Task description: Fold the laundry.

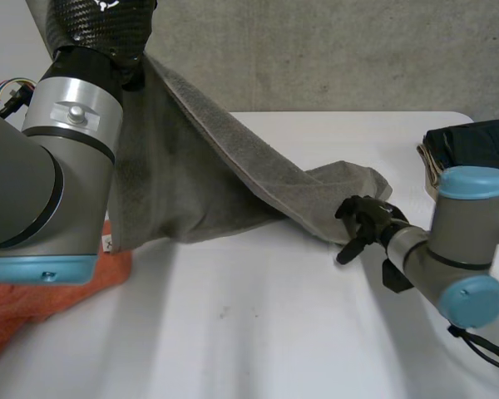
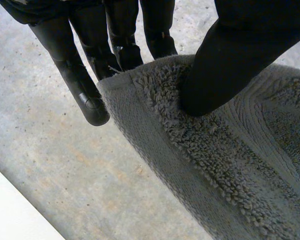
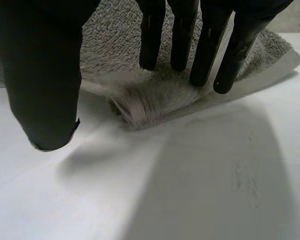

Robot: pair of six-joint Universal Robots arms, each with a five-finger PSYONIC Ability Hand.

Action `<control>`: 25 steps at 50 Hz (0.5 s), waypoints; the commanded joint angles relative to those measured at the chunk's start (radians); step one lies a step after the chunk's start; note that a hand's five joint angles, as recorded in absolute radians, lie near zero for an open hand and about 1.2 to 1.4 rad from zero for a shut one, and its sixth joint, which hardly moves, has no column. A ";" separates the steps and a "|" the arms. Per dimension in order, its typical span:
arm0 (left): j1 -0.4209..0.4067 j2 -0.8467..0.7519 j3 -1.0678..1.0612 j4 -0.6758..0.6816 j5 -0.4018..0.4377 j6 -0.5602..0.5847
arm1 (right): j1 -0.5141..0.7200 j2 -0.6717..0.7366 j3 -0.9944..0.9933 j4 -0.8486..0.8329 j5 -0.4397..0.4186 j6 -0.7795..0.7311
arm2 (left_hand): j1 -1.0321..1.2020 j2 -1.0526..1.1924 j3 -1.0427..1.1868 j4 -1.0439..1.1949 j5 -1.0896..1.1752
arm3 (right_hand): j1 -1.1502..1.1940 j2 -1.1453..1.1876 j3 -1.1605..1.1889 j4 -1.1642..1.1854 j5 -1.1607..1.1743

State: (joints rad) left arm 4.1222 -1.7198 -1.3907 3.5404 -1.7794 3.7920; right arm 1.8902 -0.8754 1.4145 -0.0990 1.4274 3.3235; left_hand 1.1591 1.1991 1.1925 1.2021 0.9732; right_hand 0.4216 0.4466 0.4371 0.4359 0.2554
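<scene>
— Grey terry towel (image 2: 230, 165), where?
— Corner pinched between raised left hand's (image 2: 230, 60) thumb and fingers; it slopes down onto the white table (image 1: 274, 332).
— Right hand (image 3: 40, 75)?
— Low, unclenched, straight fingertips (image 3: 150, 50) at the towel's low end.

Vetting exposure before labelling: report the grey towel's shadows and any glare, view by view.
Head view: the grey towel casts a soft shadow on the white table, no glare. Left wrist view: towel evenly lit. Right wrist view: dark shade under its edge, table bright.
</scene>
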 commanded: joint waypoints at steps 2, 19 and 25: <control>0.003 -0.001 0.001 -0.002 0.000 0.000 | 0.029 0.114 -0.158 -0.002 0.073 -0.001 | 0.237 0.197 0.204 0.194 0.249 | 0.180 0.155 0.164 0.165 0.171; 0.058 0.065 -0.028 -0.011 0.002 -0.038 | -0.061 -0.196 -0.250 0.095 0.029 -0.102 | 0.237 0.197 0.204 0.194 0.249 | 0.975 0.950 0.959 0.960 0.966; 0.119 0.069 -0.099 -0.077 0.008 -0.041 | -0.210 -0.405 -0.252 0.260 -0.090 -0.462 | 0.237 0.197 0.204 0.194 0.249 | 0.975 0.950 0.959 0.960 0.966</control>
State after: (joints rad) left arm 4.1867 -1.6609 -1.4301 3.5171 -1.7773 3.7578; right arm 1.8108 -1.0708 1.1605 0.0140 1.4384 3.1657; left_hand 1.1591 1.1991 1.1925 1.2021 0.9732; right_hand 1.0572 1.1792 1.1850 1.1896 0.9708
